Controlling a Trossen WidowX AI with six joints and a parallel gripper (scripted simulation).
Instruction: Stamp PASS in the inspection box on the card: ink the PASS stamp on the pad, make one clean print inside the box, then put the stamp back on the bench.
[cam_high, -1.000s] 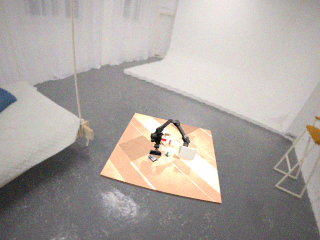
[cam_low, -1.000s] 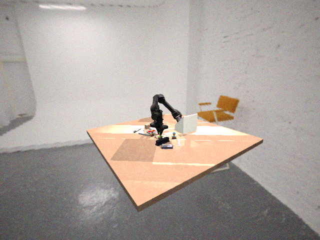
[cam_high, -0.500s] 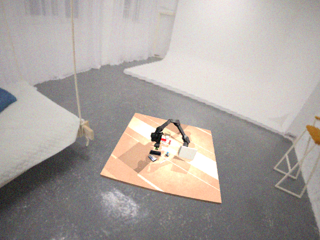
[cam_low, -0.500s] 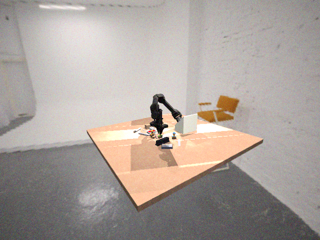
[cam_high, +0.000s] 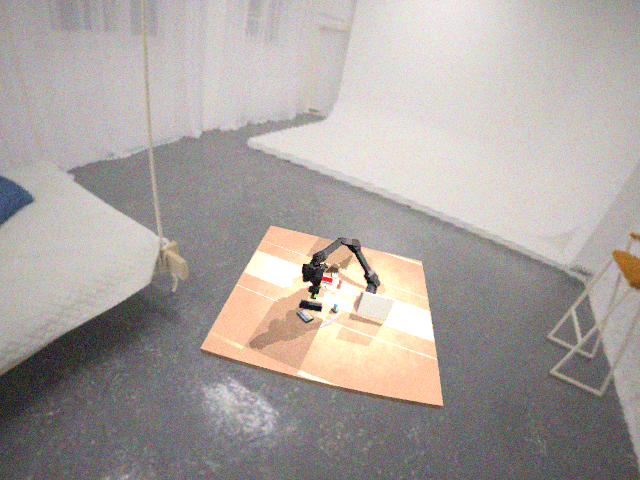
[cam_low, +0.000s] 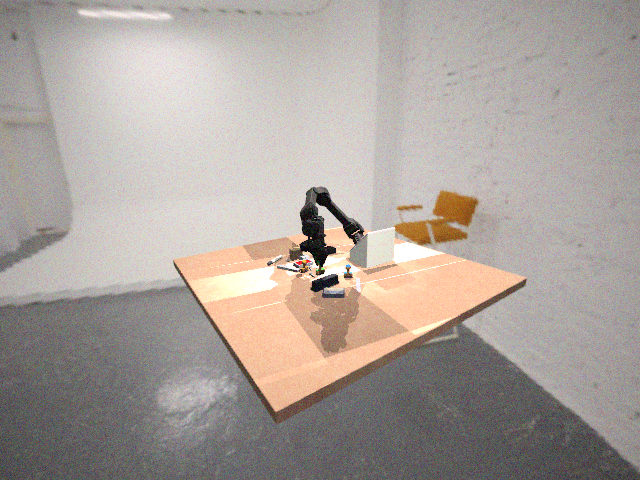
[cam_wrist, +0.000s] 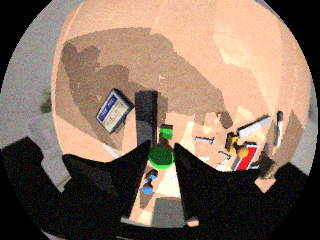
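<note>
My gripper (cam_high: 313, 293) (cam_low: 320, 265) (cam_wrist: 163, 146) is shut on the green-handled stamp, upright and low over the bench. The green stamp's round knob (cam_wrist: 161, 158) is between the fingertips, and its green-marked base (cam_wrist: 166, 131) shows beyond it in the wrist view. A long black block (cam_high: 310, 305) (cam_low: 324, 282) (cam_wrist: 146, 115) is close beside the stamp. A flat case with a blue and white label (cam_high: 305, 315) (cam_low: 333, 292) (cam_wrist: 114, 111) lies past the block. The card and its box cannot be made out under the gripper in the glare, and the stamp's underside is hidden.
A blue-knobbed stamp (cam_high: 334, 307) (cam_low: 347, 271) (cam_wrist: 147, 189) stands nearby toward the arm's base. A yellow-knobbed stamp (cam_wrist: 242, 151) is beside a red and white item (cam_wrist: 246, 157), with screws and pen-like items around. A pale upright panel (cam_high: 375, 305) (cam_low: 379, 248) stands near the arm's base.
</note>
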